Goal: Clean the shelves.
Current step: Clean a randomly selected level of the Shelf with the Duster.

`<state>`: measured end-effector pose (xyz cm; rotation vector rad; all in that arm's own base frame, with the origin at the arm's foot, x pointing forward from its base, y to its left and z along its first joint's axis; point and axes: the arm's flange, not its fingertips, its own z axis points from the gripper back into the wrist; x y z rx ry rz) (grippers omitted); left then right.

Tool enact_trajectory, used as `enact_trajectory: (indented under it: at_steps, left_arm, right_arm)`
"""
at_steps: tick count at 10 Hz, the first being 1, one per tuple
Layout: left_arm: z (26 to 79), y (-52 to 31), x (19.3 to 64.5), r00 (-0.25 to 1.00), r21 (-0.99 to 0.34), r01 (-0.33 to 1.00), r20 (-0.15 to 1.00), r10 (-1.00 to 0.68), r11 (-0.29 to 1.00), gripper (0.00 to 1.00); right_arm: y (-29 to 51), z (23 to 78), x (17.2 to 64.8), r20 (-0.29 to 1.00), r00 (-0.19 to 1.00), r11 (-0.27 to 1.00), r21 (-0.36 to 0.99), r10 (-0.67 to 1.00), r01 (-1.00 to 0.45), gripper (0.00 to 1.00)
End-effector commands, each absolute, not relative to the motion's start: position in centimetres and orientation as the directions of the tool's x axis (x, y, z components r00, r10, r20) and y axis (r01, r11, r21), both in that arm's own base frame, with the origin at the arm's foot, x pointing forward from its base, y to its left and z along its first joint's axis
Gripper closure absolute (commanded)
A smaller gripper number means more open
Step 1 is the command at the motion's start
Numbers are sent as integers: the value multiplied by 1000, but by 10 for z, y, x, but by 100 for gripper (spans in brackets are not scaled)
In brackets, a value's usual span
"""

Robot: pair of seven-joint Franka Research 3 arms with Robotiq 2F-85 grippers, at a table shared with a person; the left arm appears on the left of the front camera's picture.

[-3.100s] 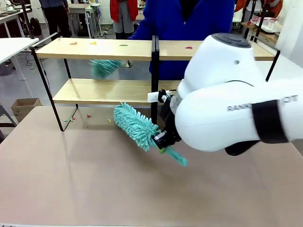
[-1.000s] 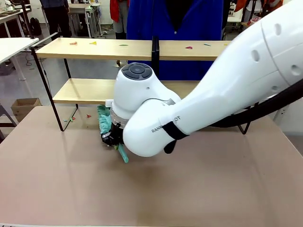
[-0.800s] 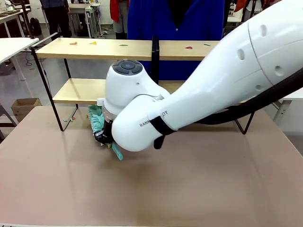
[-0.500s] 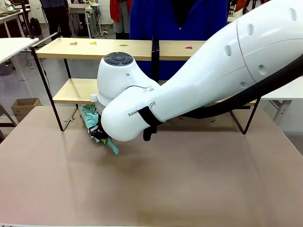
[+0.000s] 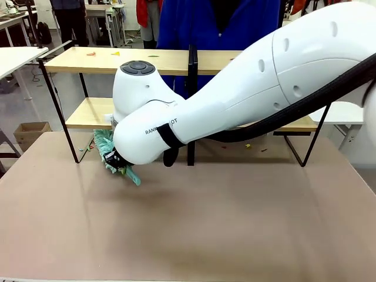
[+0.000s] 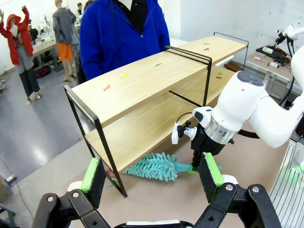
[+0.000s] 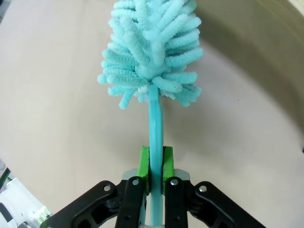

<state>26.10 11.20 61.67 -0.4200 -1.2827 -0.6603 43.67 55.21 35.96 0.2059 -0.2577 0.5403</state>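
While the right tool (image 7: 156, 162) pinches the duster (image 7: 151, 57) by its handle, the head ahead of it should sweep low beside the shelves (image 5: 82, 114), clear of their frame.

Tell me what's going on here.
The right gripper is shut on the handle of a teal duster, whose fluffy head is low over the table, below the lower board at the left end of the shelves. The left gripper hangs open nearby, holding nothing. A person in blue stands behind; coloured scraps lie on the top board.
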Motion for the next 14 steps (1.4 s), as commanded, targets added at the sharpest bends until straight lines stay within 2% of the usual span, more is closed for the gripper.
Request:
enact_trajectory:
  at_steps: [1,6,9,11,13,14]
  left_arm:
    - [617,112,261,143,76,662,964,-226,745,0]
    - [617,112,261,143,76,662,964,-226,745,0]
    - [617,112,261,143,76,662,964,-226,745,0]
    - [617,112,261,143,76,662,964,-226,745,0]
    - [617,112,261,143,76,662,964,-226,745,0]
    - [617,112,261,143,76,662,964,-226,745,0]
  right_arm:
    - [561,364,441,272,800,805,126,534,-580,88]
    - [544,369,432,221,697,686,137,682,-715,88]
    - [512,376,408,128,655,643,122,745,-756,88]
    - [488,379,380,21,570,558,174,821,-811,88]
    - [463,383,349,-96,419,428,312,903,-848,88]
    - [453,387,341,-107,362,376,353,926,-857,88]
